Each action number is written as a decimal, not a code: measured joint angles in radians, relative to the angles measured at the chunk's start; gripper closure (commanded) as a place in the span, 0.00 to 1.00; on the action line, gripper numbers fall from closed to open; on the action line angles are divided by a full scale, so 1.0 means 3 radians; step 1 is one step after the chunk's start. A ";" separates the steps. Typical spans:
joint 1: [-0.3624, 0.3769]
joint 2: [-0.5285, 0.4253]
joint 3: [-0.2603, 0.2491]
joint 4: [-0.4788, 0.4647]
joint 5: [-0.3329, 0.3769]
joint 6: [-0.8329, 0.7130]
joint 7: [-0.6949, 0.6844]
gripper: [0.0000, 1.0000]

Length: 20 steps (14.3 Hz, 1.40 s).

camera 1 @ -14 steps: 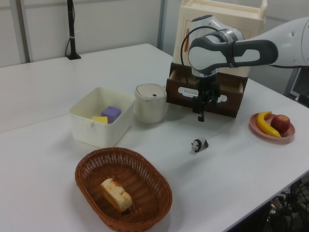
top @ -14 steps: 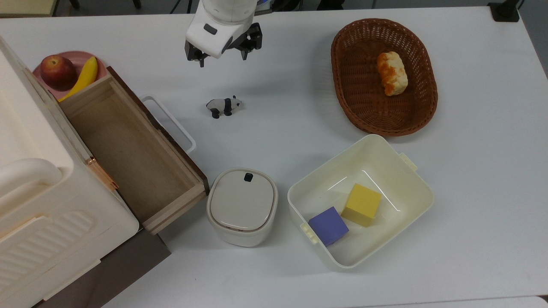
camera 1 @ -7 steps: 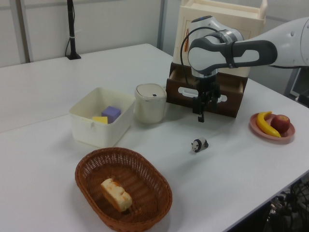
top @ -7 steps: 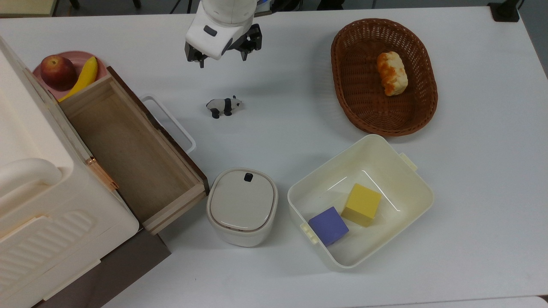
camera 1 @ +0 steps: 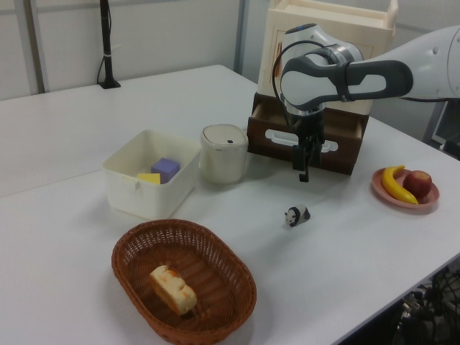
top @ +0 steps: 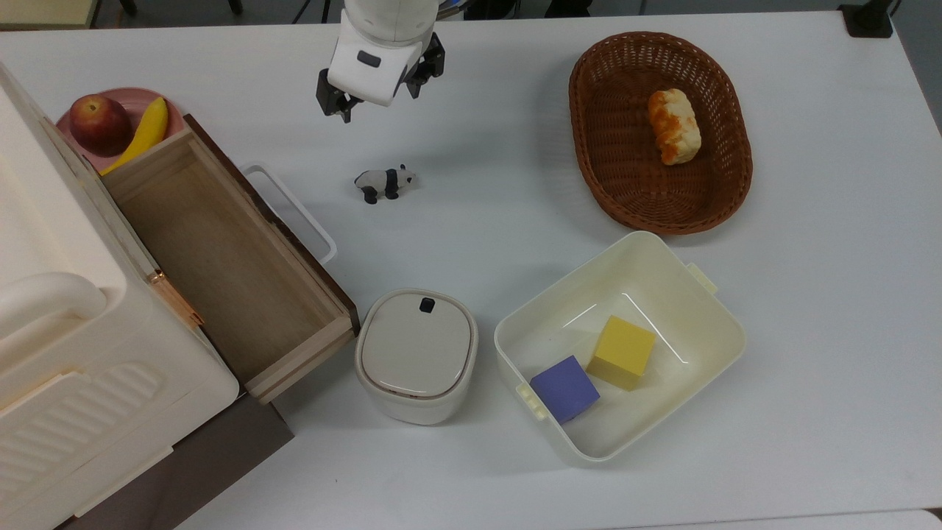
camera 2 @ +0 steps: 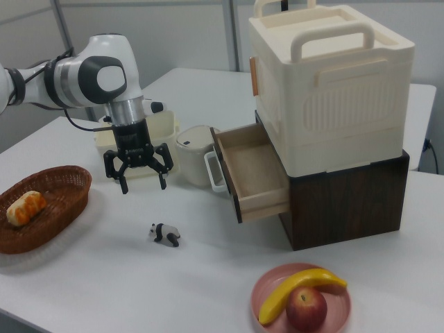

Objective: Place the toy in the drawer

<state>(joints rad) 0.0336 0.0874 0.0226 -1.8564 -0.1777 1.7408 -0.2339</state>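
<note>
Gripper (camera 2: 141, 175) hangs above the table (top: 478, 221), fingers pointing down, jaws spread wide, nothing held. Toy (top: 385, 182) stands on the table below the jaws and offset toward the top view's bottom, i.e. toward the right view's right; clear gap, no contact. Toy's long axis runs approx. left-right in the top view, head toward the top view's right. Jaw opening lies approx. along that same line, so a wrist turn is prob. needed to close across the narrow body. Drawer (top: 221, 258) sits beyond the toy to the top view's left, pulled open, nothing visible inside. Toy not yet grasped.
</note>
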 measured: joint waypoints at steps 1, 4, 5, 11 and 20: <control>0.0000 0.0000 0.0000 0.0000 0.0000 0.0000 0.0000 0.00; 0.0000 0.0000 0.0000 0.0000 0.0000 0.0000 0.0000 0.00; 0.0000 0.0000 0.0000 0.0000 0.0000 0.0000 0.0000 0.00; 0.0000 0.0000 0.0000 0.0000 0.0000 0.0000 0.0000 0.00; -0.0016 0.0022 0.0001 -0.0001 -0.0032 -0.0002 -0.0608 0.00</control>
<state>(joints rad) 0.0288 0.0938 0.0229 -1.8568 -0.1872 1.7403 -0.4161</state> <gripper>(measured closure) 0.000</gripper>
